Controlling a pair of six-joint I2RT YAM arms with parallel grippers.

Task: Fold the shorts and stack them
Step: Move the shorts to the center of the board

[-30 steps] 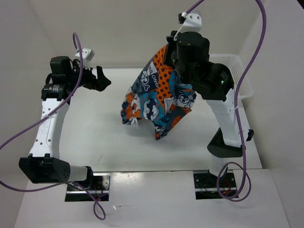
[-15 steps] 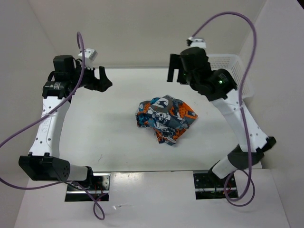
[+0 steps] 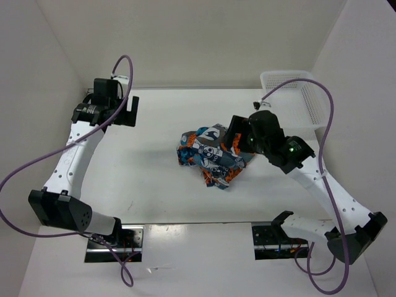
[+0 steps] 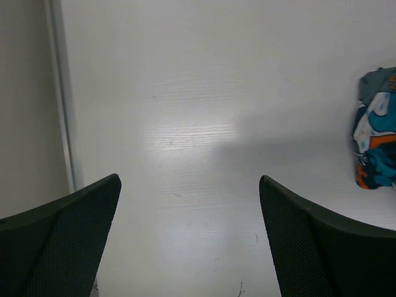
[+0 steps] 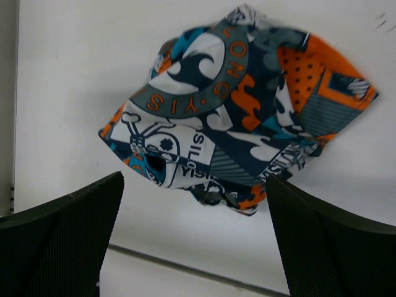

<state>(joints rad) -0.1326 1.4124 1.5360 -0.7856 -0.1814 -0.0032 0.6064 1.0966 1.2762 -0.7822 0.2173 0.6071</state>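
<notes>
Reaching up the left side of the frame with the left gripper [image 3: 131, 111], jaws wide apart, nothing held, above the smooth white table [image 3: 148, 179]. Angling in from lower right with the right gripper [image 3: 237, 133], likewise gaping and empty, poised over the shorts [image 3: 209, 154]: soft crumpled heap, centre frame, busy orange, teal and white print.

The left arm [image 3: 67, 162] and the right arm [image 3: 328, 192] are built of white links joined by black motor housings, and a purple cable [image 3: 125, 57] loops along each. A small green light [image 3: 288, 147] glows on the right one. The fingers [image 4: 59, 247] are black with a fine mesh texture.
</notes>
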